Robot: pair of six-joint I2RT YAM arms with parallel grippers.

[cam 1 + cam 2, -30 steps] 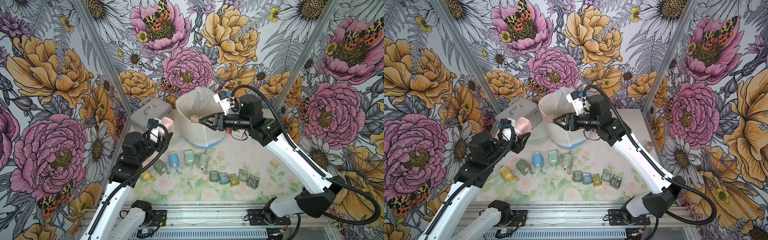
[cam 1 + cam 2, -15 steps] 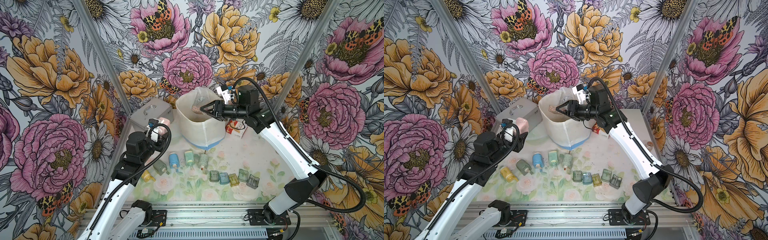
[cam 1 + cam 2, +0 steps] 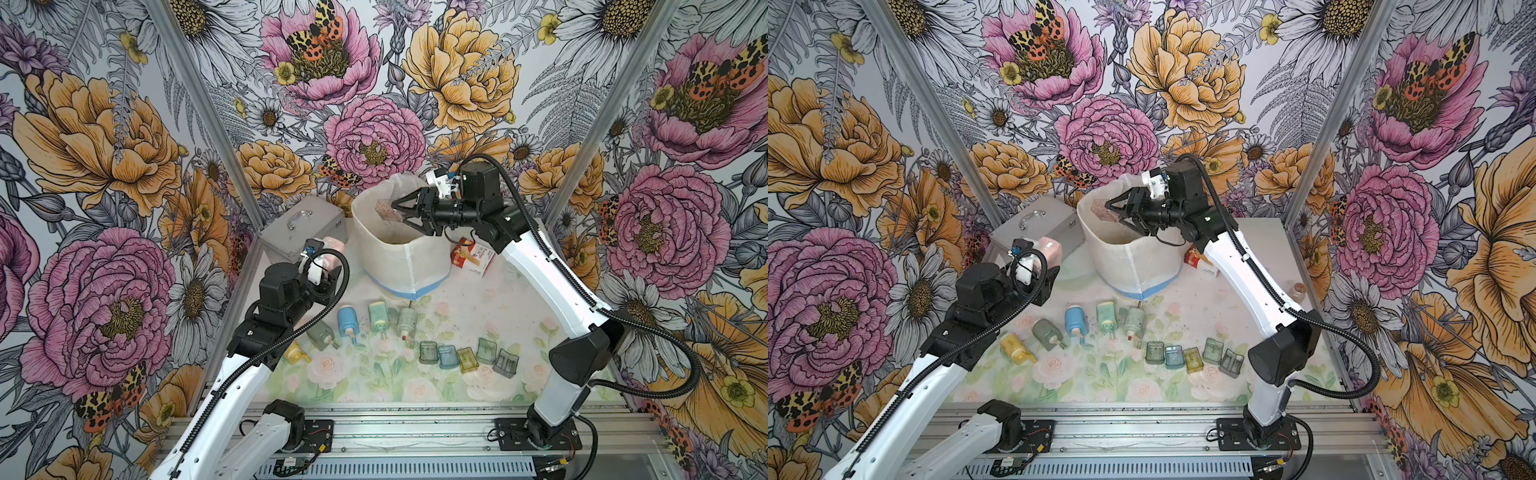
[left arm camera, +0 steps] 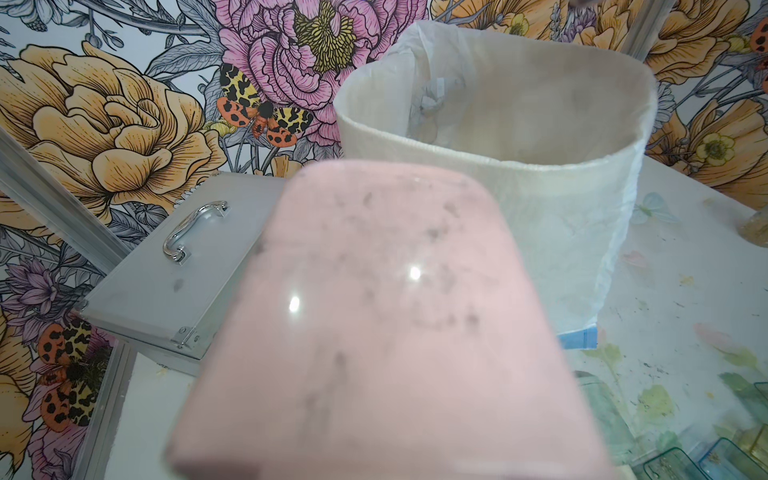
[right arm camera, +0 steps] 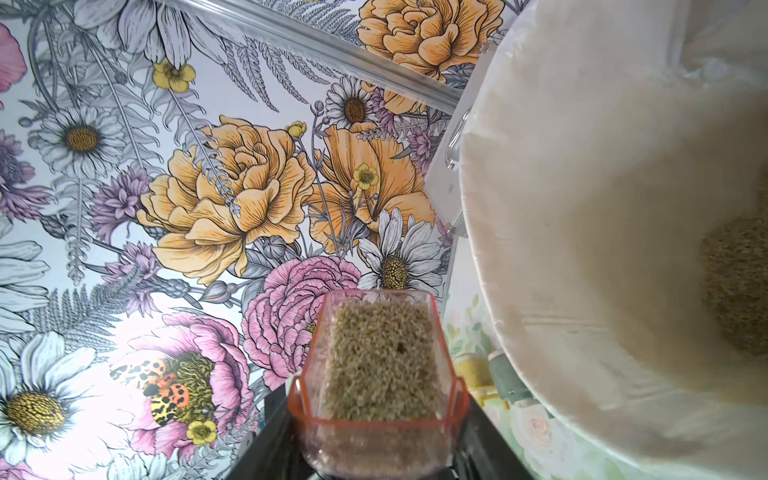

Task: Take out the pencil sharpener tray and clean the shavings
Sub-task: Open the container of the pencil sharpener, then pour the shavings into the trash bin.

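Observation:
My right gripper (image 3: 392, 206) (image 3: 1109, 205) is shut on a clear pinkish tray (image 3: 384, 208) (image 5: 380, 324), held above the far left rim of the white bin (image 3: 399, 266) (image 3: 1133, 266). Brownish shavings (image 5: 376, 353) pack the tray, and the black fingers (image 5: 274, 436) flank its near end. A pile of shavings (image 5: 735, 286) lies on the bin's bottom. My left gripper (image 3: 326, 266) is shut on the pink pencil sharpener (image 3: 332, 245) (image 3: 1049, 248) (image 4: 386, 311), left of the bin; the sharpener hides the fingers in the left wrist view.
A grey metal case (image 3: 301, 228) stands at the back left and a red-and-white box (image 3: 473, 255) right of the bin. Several sharpeners (image 3: 347, 322) lie in a row at mid-table, with several empty clear trays (image 3: 467, 357) right of them. A small jar (image 3: 1298, 291) sits by the right wall.
My right gripper has carried the tray back, towards the bin's far left rim. The left arm with the pink sharpener has barely moved.

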